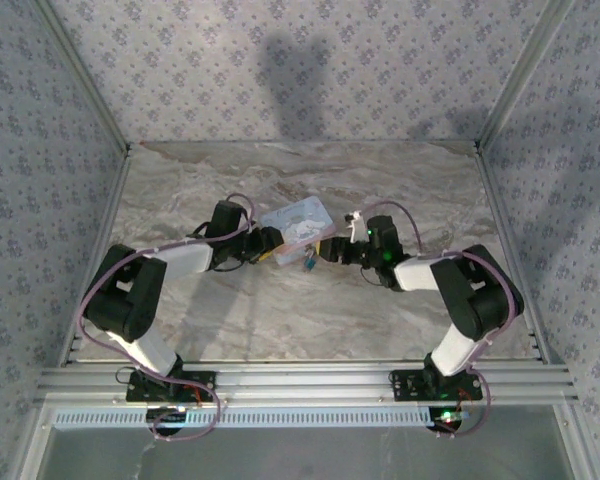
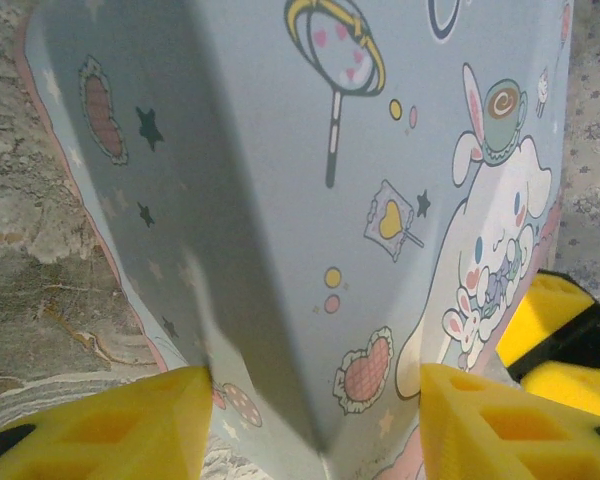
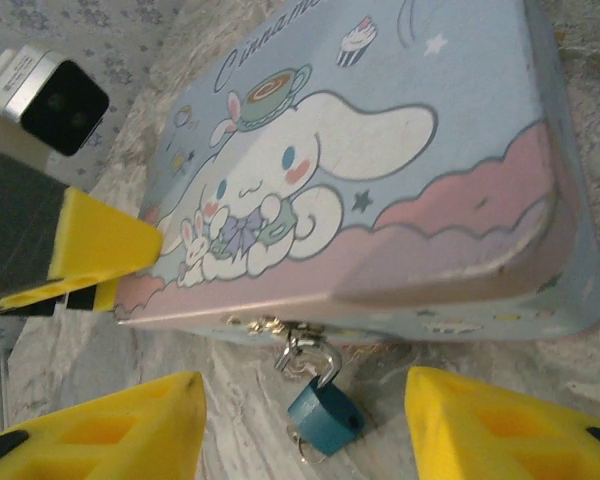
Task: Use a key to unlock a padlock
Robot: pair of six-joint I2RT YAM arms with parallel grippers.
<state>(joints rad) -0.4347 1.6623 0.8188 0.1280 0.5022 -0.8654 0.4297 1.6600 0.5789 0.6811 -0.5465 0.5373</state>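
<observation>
The small blue padlock hangs by its silvery shackle from the hasp on the front of a pale blue cartoon tin. A thin metal ring shows just under the lock; I cannot make out a key. My right gripper is open, its yellow fingers on either side of the padlock and clear of it. The left gripper is part shut, its fingers on either side of the tin's left end. In the top view the padlock lies between the left gripper and the right gripper.
The tin lies slantwise mid-table on the marble-patterned top. Patterned walls close off the back and both sides. One yellow finger of the left gripper rests at the tin's far end.
</observation>
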